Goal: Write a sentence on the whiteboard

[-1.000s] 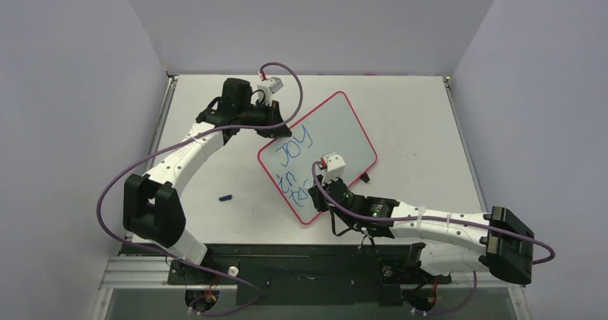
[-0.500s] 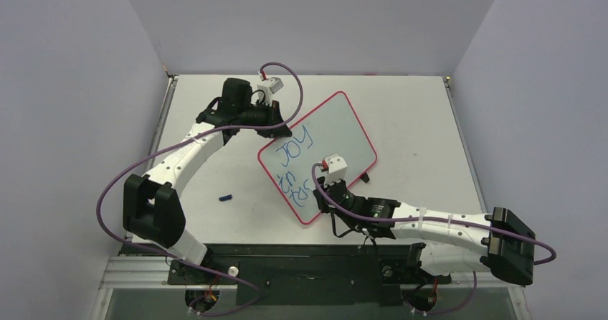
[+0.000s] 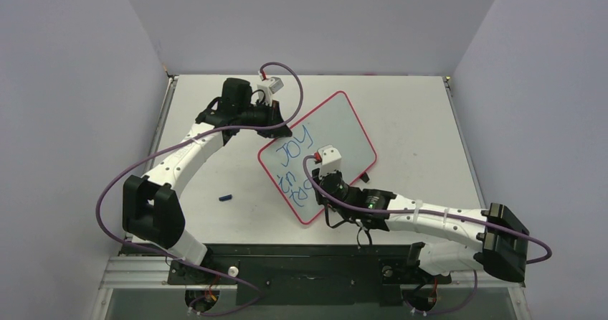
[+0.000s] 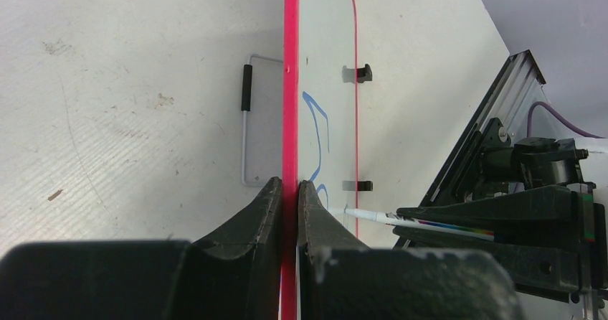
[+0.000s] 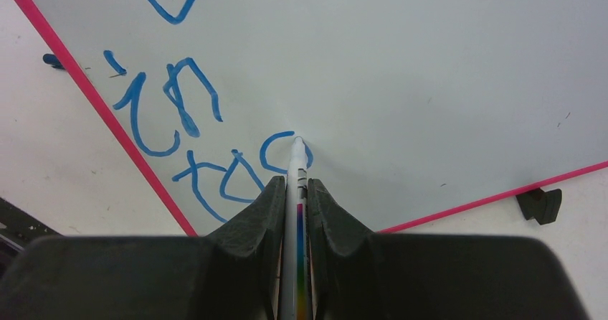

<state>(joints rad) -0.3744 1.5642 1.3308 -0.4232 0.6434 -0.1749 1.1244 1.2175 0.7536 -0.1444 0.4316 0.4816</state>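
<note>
Blue and small, a cap (image 3: 226, 197) lies on the table (image 3: 236, 169) at the left, well apart from the rest. The left hand (image 4: 289, 185) is clamped on the red frame of the whiteboard (image 3: 340, 126), set askew mid-table. The right hand (image 5: 295, 185) pinches a marker (image 5: 298, 155), its tip touching the board among blue letters (image 5: 179, 97).

White whiteboard (image 3: 337, 128), red-pink frame (image 5: 107, 111), blue writing (image 5: 179, 97); the white marker (image 5: 297, 168) seems rainbow-banded.
</note>
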